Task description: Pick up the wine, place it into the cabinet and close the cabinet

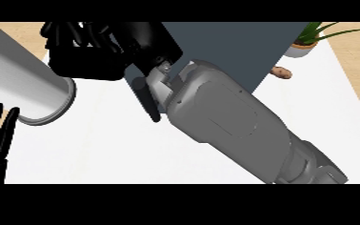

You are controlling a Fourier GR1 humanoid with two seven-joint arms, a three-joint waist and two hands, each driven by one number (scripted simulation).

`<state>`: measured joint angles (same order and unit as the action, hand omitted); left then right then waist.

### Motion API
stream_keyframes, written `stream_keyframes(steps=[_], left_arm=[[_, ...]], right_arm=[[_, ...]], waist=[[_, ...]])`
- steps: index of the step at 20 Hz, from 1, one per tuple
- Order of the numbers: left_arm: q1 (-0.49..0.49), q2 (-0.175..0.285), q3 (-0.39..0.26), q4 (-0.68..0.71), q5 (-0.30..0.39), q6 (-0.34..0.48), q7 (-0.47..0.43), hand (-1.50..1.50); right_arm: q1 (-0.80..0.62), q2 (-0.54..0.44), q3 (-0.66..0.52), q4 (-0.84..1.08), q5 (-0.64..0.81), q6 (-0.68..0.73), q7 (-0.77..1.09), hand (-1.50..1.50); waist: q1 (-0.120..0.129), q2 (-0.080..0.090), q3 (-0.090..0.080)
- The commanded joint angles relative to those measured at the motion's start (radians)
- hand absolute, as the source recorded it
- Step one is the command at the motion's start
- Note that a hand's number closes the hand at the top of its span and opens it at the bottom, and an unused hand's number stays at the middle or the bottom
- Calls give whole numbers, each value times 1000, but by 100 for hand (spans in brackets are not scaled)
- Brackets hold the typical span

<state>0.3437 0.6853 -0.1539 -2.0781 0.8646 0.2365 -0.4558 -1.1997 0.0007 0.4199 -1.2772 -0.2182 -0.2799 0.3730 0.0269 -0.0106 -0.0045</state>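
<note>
One right hand (pixel 105 50) hangs beside the cabinet (pixel 232 43); its grip cannot be told.

Bright, even light casts only faint shadows.

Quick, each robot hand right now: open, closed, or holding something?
Left robot hand: only a sliver shows, cannot be told.
Right robot hand: its grasp side is hidden, cannot be told.

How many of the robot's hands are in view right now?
2. The right hand is at the upper left, by the cabinet. The left hand barely shows at the left edge, mostly cut off.
</note>
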Motion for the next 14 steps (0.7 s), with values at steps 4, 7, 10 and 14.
stream_keyframes(steps=[4,7,10,14], left_arm=[[-38,-2,15,-9,-11,13,38,-150],[-32,-1,3,-32,-7,30,65,-150],[-21,-23,-13,-24,-27,12,29,-150],[-46,-18,12,13,-13,15,46,-150]], right_arm=[[-34,-55,-102,216,-18,72,-118,150],[-41,-73,-88,231,-3,57,-134,150],[6,-119,-66,272,0,106,-196,150],[-23,-119,-71,299,9,111,-216,150]], waist=[[1,21,4],[-2,20,4],[1,25,3],[-13,25,3]])
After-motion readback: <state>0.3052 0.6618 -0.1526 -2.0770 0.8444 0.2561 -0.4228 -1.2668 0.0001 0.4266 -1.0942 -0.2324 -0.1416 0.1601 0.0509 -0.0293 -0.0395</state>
